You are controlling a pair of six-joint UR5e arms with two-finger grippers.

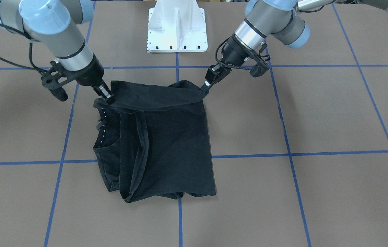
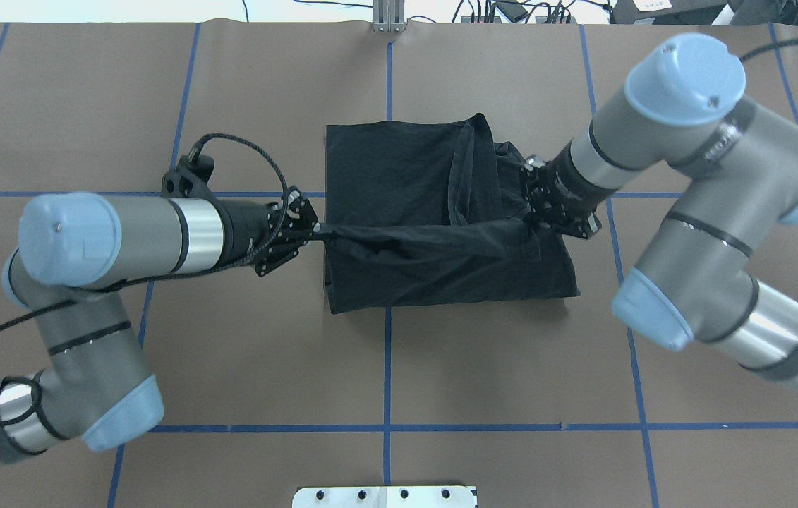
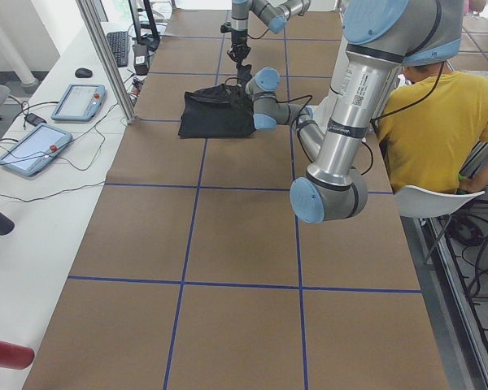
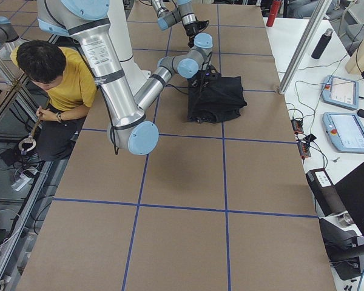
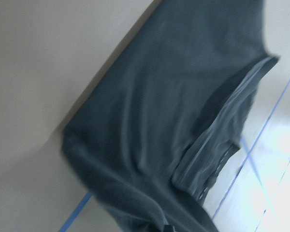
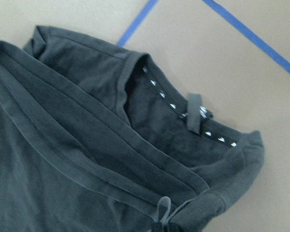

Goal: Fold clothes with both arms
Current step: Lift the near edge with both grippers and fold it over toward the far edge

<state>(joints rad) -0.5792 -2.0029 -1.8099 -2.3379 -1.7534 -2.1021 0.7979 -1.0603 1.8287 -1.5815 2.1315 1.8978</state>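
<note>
The black T-shirt (image 1: pixel 166 144) lies partly folded on the brown table, its collar (image 6: pixel 183 108) with small white marks toward my right arm's side. My left gripper (image 2: pixel 317 228) is shut on one corner of the shirt's edge nearest the robot. My right gripper (image 2: pixel 531 215) is shut on that edge's other end, near the collar. The edge hangs lifted and fairly taut between them, above the rest of the shirt. In the front view the left gripper (image 1: pixel 204 88) is on the right and the right gripper (image 1: pixel 108 97) on the left. The graphic is hidden. The left wrist view shows blurred shirt fabric (image 5: pixel 174 121).
The white pedestal base (image 1: pixel 177 27) stands behind the shirt. Blue tape lines (image 2: pixel 387 367) grid the table. A person in a yellow shirt (image 3: pixel 439 122) sits beside the table. Control tablets (image 3: pixel 77 101) and a metal post (image 3: pixel 106 57) are on the side bench.
</note>
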